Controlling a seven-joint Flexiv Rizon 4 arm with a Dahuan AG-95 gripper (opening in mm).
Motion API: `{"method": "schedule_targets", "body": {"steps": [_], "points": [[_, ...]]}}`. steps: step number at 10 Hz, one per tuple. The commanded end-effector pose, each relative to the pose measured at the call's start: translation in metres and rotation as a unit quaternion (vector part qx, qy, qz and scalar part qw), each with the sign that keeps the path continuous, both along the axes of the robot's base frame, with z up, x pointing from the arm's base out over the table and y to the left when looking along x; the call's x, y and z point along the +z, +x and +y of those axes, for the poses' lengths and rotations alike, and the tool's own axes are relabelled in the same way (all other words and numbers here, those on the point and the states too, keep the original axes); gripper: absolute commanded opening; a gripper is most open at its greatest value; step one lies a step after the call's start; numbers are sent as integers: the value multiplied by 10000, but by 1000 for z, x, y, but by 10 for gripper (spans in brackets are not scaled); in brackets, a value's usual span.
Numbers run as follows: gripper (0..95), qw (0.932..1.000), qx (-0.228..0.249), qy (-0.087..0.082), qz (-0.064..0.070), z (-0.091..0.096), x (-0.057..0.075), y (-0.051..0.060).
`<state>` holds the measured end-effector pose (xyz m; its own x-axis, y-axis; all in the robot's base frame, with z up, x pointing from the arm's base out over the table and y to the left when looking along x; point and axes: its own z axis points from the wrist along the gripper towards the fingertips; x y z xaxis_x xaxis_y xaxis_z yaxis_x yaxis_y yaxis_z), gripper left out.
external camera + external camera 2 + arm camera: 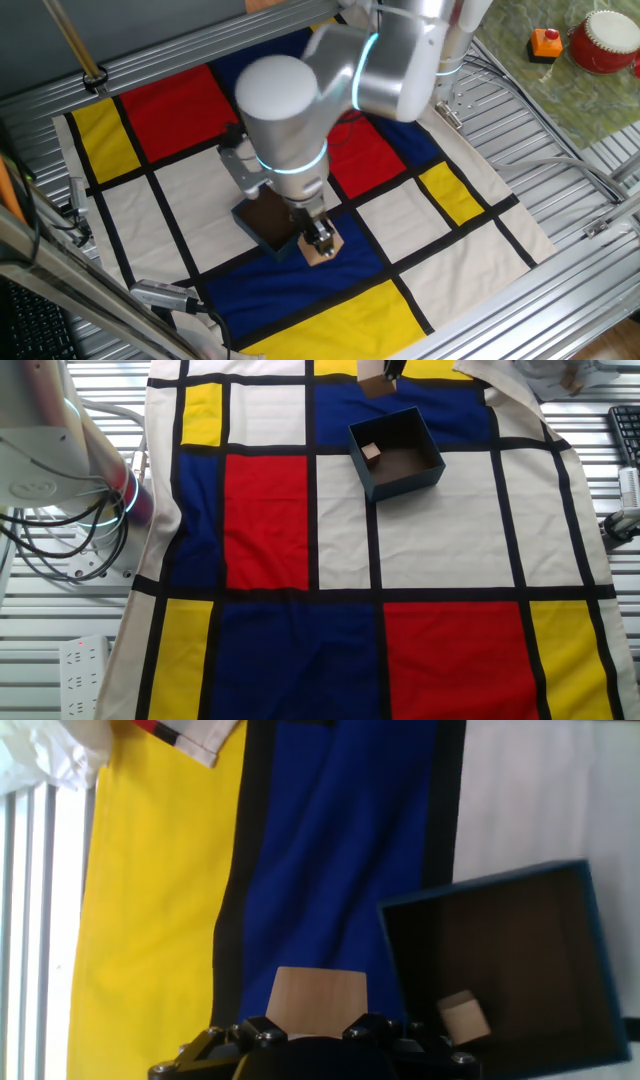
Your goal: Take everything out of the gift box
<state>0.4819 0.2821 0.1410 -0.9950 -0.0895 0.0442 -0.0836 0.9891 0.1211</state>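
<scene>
Box of dark blue card with a brown inside [397,452] is sitting on the patchwork cloth [300,560], one tan wooden cube [372,454] lying in it. I am holding the other tan cube [318,1003] beside the box over blue cloth, jaws clamped on it.

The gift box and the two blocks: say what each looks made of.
Gift box: probably cardboard, with thin straight walls, matte dark blue outside, brown inside. Block in the box: looks like bare unfinished wood, pale tan, matte. Block in the gripper: same pale tan with faint grain, likely wood too.
</scene>
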Motion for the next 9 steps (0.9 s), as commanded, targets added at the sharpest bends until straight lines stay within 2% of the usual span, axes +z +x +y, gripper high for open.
{"method": "schedule_targets", "body": {"steps": [1, 2, 9], "points": [[0, 9995, 36, 15, -319, 1, -4, -1], [190, 9991, 129, -7, -412, 2, -6, -2], [190, 9991, 129, -7, -412, 2, -6, -2]]}}
